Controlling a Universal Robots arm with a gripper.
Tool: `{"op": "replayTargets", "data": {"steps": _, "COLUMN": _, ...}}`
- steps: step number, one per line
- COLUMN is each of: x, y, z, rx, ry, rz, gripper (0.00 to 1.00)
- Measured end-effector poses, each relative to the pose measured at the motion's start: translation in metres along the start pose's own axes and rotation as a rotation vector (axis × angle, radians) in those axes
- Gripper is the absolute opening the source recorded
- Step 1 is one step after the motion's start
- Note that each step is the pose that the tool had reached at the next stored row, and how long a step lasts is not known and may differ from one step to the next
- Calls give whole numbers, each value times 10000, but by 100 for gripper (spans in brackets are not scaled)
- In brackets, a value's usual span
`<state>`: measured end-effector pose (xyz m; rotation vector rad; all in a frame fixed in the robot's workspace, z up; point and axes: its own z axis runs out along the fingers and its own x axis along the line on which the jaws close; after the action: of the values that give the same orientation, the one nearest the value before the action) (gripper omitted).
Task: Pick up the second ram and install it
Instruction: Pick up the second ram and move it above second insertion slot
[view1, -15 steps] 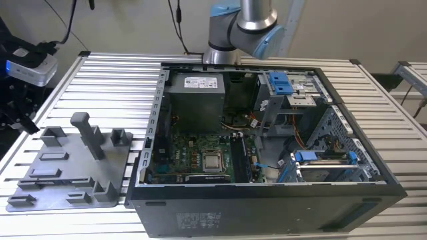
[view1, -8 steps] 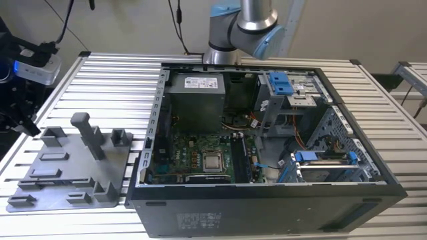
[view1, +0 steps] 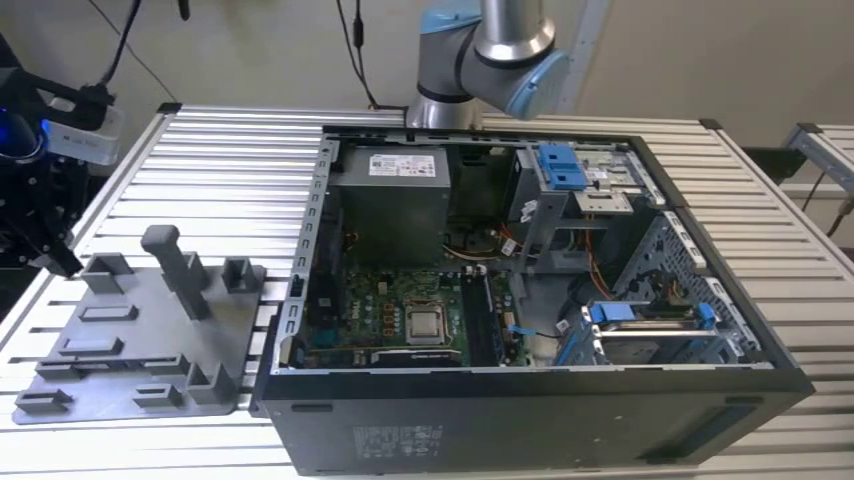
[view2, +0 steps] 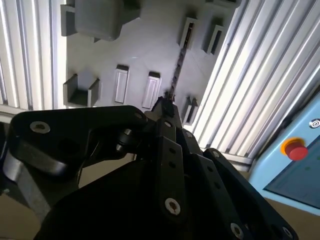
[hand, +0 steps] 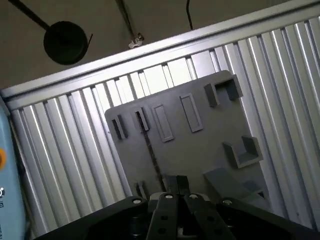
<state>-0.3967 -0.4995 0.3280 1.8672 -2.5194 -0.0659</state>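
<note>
The black pincer (hand: 176, 184) is closed and empty, clear of the second ram (hand: 152, 155), a long, thin dark circuit-board stick. Seen edge-on in the first wrist view, it stands in the flat grey plastic tray (hand: 200, 145). The tray lies on the ribbed metal tabletop (hand: 65, 165) beside the open black computer case (view1: 534, 420).

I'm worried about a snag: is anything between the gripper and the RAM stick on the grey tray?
Nothing visible does. In both wrist views the black gripper hangs well above the thin dark circuit-board stick, which stands on edge in the grey plastic tray.
</note>
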Motion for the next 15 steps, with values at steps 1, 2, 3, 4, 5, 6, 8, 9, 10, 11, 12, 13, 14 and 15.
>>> {"op": "replayTargets", "data": {"steps": 1, "x": 0, "y": 0, "z": 4, "rx": 38, "ry": 12, "rz": -104, "gripper": 11}}
{"op": "replayTargets", "data": {"steps": 2, "x": 1, "y": 0, "z": 9, "rx": 82, "ry": 23, "rz": -208, "gripper": 11}}
{"op": "replayTargets", "data": {"steps": 3, "x": 0, "y": -1, "z": 15, "rx": 117, "ry": 34, "rz": -292, "gripper": 11}}
{"op": "replayTargets", "data": {"steps": 4, "x": 1, "y": 1, "z": 22, "rx": 146, "ry": 45, "rz": -362, "gripper": 11}}
{"op": "replayTargets", "data": {"steps": 5, "x": 3, "y": 6, "z": 30, "rx": 159, "ry": 56, "rz": -419, "gripper": 11}}
{"op": "replayTargets", "data": {"steps": 6, "x": 4, "y": 6, "z": 43, "rx": 159, "ry": 58, "rz": -467, "gripper": 11}}
{"op": "replayTargets", "data": {"steps": 8, "x": 4, "y": 6, "z": 44, "rx": 157, "ry": 62, "rz": -526, "gripper": 11}}
{"op": "replayTargets", "data": {"steps": 9, "x": 4, "y": 6, "z": 43, "rx": 156, "ry": 64, "rz": -554, "gripper": 11}}
{"op": "replayTargets", "data": {"steps": 10, "x": 4, "y": 7, "z": 44, "rx": 156, "ry": 64, "rz": -585, "gripper": 11}}
{"op": "replayTargets", "data": {"steps": 11, "x": 4, "y": 7, "z": 43, "rx": 155, "ry": 66, "rz": -614, "gripper": 11}}
{"op": "replayTargets", "data": {"steps": 12, "x": 4, "y": 6, "z": 44, "rx": 156, "ry": 65, "rz": -642, "gripper": 11}}
{"op": "replayTargets", "data": {"steps": 13, "x": 4, "y": 7, "z": 44, "rx": 155, "ry": 66, "rz": -672, "gripper": 11}}
{"op": "replayTargets", "data": {"steps": 14, "x": 4, "y": 7, "z": 44, "rx": 155, "ry": 67, "rz": -700, "gripper": 12}}
{"op": "replayTargets", "data": {"steps": 15, "x": 4, "y": 7, "z": 44, "rx": 154, "ry": 68, "rz": -729, "gripper": 18}}
